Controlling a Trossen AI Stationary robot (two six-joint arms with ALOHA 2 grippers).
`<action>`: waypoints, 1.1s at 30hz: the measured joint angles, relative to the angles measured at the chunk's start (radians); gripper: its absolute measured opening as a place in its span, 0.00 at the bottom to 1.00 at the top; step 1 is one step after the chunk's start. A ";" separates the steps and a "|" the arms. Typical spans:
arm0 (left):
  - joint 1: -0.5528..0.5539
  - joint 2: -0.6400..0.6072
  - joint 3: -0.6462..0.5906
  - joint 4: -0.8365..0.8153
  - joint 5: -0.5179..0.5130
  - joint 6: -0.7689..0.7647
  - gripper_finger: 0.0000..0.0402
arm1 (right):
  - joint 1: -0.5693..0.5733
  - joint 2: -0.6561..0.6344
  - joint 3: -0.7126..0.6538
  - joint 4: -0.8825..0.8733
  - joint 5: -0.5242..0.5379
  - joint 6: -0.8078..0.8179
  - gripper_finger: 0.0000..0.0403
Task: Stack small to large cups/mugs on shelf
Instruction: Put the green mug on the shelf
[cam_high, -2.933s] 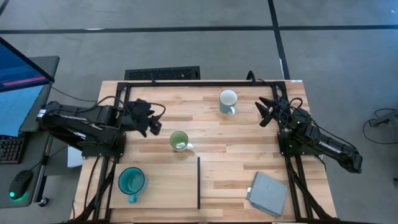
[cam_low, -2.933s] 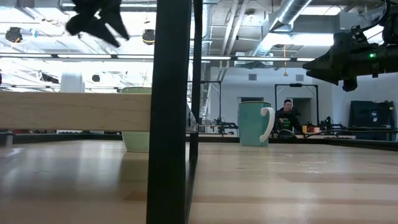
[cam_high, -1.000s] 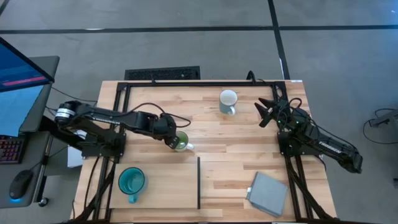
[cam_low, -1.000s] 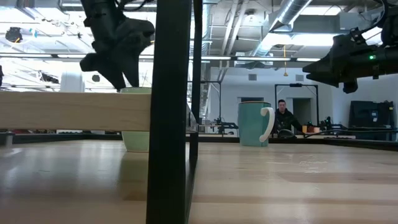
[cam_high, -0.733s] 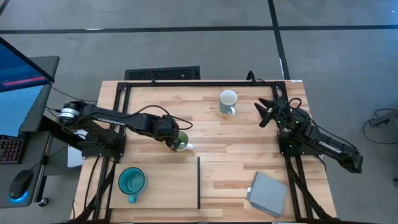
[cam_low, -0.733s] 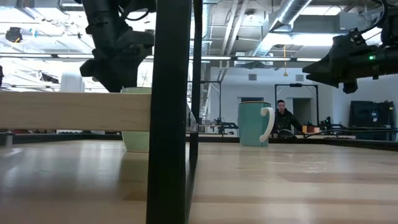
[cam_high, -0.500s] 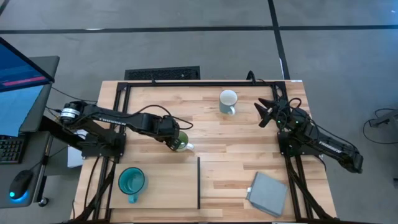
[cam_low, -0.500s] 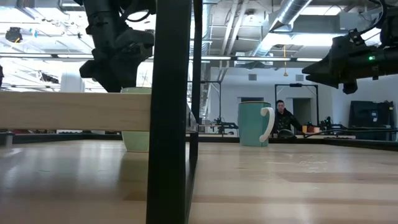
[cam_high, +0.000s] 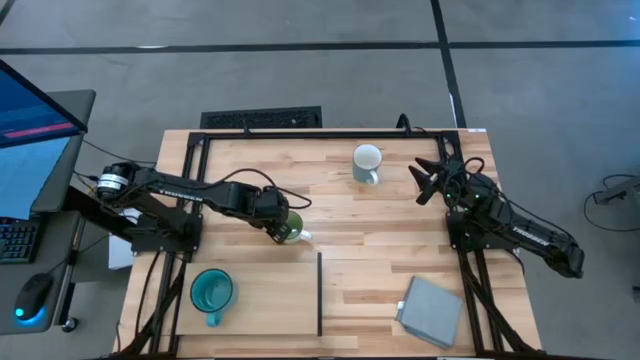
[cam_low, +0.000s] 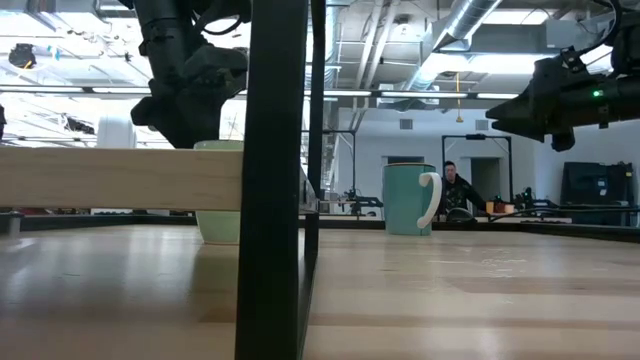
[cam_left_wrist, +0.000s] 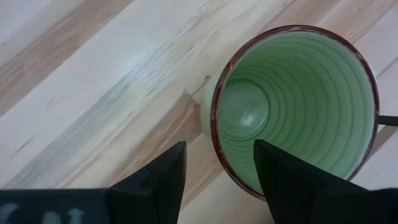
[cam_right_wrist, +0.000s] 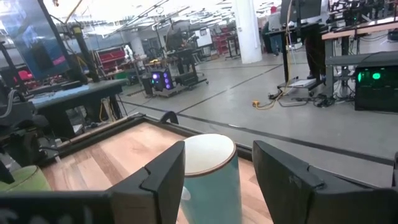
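The light green mug (cam_high: 292, 231) stands upright on its base mid-table, its dark-rimmed opening (cam_left_wrist: 292, 106) facing up. My left gripper (cam_high: 281, 222) is open right over it. In the left wrist view one finger (cam_left_wrist: 292, 180) hangs over the opening and the other (cam_left_wrist: 163, 177) outside the wall, straddling the rim (cam_left_wrist: 214, 134) without visible touch. The teal mug (cam_high: 211, 291) stands on the pale shelf panel (cam_high: 265, 305). The white-lined blue-green mug (cam_high: 367, 163) stands near the far edge. My right gripper (cam_high: 425, 181) waits open, in the air beside the white-lined mug (cam_right_wrist: 208, 174).
A thin black strip (cam_high: 320, 293) runs along the shelf panel's right edge. A grey-blue pad (cam_high: 431, 310) lies near the table's near right corner. A black frame (cam_high: 300, 133) runs along the far edge. In the low view a person (cam_low: 457, 188) sits far behind the table.
My left gripper has come down and shifted slightly right, from above the light green mug onto its rim, staying open. For the last half second it has kept still. The mug has not moved.
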 joint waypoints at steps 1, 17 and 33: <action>0.000 0.000 0.000 -0.001 0.000 0.000 0.44 | 0.000 0.000 0.000 0.000 0.000 0.000 0.52; 0.000 0.000 0.000 0.021 -0.008 -0.052 0.44 | 0.000 0.000 0.000 0.000 0.000 0.001 0.52; 0.000 0.158 0.000 0.026 0.118 -0.066 0.36 | 0.000 0.000 0.000 0.000 0.000 0.001 0.52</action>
